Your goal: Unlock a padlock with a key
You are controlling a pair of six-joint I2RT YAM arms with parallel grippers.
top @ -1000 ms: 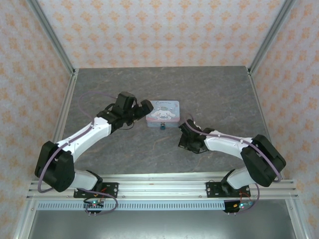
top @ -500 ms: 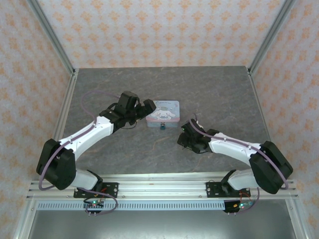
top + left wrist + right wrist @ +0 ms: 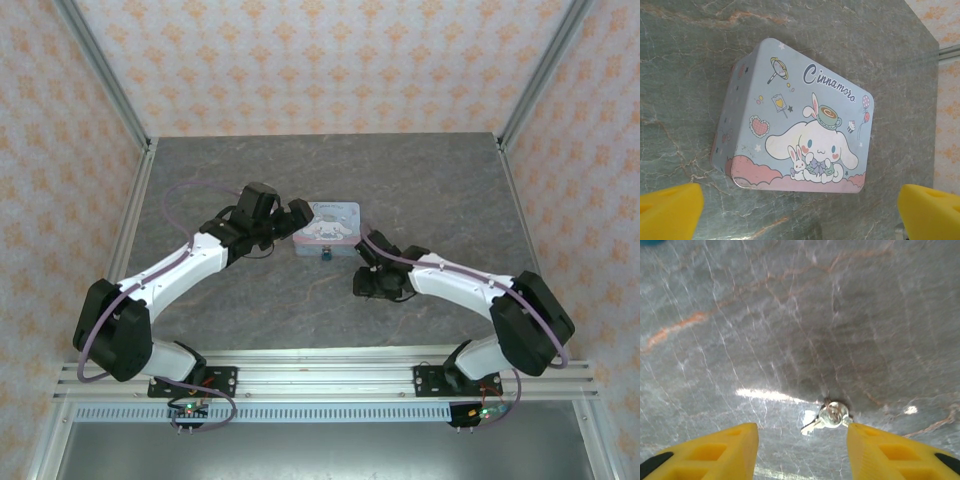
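Top external: marbled table [image 3: 420,180], patterned walls [image 3: 320,60]

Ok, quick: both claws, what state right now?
Left claw: open, empty.
Right claw: open, empty; small silver metal key lies loose just ahead.
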